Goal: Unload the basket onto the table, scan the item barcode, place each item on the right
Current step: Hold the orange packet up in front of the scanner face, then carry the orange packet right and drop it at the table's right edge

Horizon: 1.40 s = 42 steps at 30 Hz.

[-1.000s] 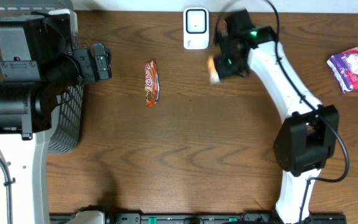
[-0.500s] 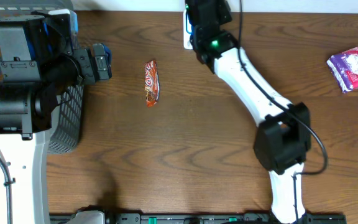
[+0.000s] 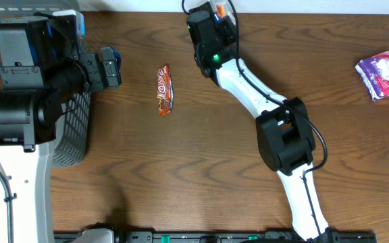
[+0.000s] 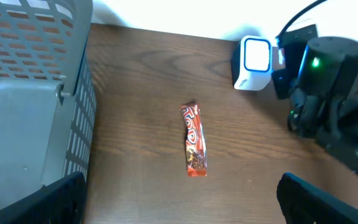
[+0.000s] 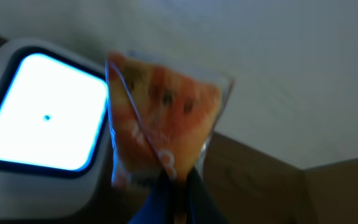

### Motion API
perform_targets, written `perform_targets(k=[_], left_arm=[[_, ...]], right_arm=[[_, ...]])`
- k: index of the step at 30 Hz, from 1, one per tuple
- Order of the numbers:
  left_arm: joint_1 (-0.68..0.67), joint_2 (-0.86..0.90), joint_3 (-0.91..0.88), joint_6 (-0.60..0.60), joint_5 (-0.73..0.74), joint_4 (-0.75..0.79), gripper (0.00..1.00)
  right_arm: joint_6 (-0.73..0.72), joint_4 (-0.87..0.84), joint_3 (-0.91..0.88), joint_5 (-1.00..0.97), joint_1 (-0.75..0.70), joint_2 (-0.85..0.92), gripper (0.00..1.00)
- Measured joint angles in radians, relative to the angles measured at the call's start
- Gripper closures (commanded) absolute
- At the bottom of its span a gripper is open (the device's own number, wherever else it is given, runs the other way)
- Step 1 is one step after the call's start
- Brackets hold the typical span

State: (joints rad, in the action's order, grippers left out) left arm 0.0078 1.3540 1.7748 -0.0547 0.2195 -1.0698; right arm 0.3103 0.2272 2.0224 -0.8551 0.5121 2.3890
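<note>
Scan pose: the right gripper (image 5: 173, 186), clamped on an orange packet (image 5: 163, 118), holds it just beside the lit window of the scanner (image 5: 42, 124), apparently so its barcode faces the light; the left gripper (image 3: 109, 67), jaws spread wide and empty, hangs idle by the basket (image 4: 36, 62).

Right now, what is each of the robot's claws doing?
Left gripper: open, holding nothing.
Right gripper: closed on an orange snack packet.

Print on orange packet (image 5: 166, 118) and candy bar (image 4: 194, 140) is illegible.
</note>
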Motion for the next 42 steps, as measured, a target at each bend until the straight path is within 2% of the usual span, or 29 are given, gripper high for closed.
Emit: perform_targets(k=[3,7,13,17,25,33,34,39,40,42], left_arm=[[0.000,0.000,0.000,0.000,0.000,0.000,0.02],[0.000,0.000,0.000,0.000,0.000,0.001,0.02],[0.000,0.000,0.000,0.000,0.000,0.001,0.02],[0.000,0.000,0.000,0.000,0.000,0.001,0.02],[0.000,0.000,0.000,0.000,0.000,0.001,0.02],[0.000,0.000,0.000,0.000,0.000,0.000,0.02],[0.000,0.000,0.000,0.000,0.000,0.000,0.02],[0.000,0.000,0.000,0.000,0.000,0.001,0.02],[0.000,0.000,0.000,0.000,0.000,0.000,0.02],[0.000,0.000,0.000,0.000,0.000,0.001,0.02]], right_arm=[[-0.074,0.167,0.067,-0.012,-0.028,-0.001,0.99],[-0.240,0.486,0.159,0.080,-0.138,-0.028,0.99],[-0.459,0.771,0.210,0.254,-0.468,-0.112,0.99],[-0.578,0.909,0.216,0.296,-0.689,-0.131,0.99],[-0.723,0.953,0.167,0.457,-0.964,-0.131,0.99],[-0.835,0.892,0.041,0.532,-1.089,-0.131,0.98],[-0.843,0.874,0.025,0.536,-1.097,-0.131,0.94],[-0.854,0.801,-0.026,0.570,-1.102,-0.131,0.49],[-0.849,0.789,-0.028,0.582,-1.101,-0.131,0.44],[-0.819,0.778,-0.028,0.622,-1.098,-0.131,0.41]])
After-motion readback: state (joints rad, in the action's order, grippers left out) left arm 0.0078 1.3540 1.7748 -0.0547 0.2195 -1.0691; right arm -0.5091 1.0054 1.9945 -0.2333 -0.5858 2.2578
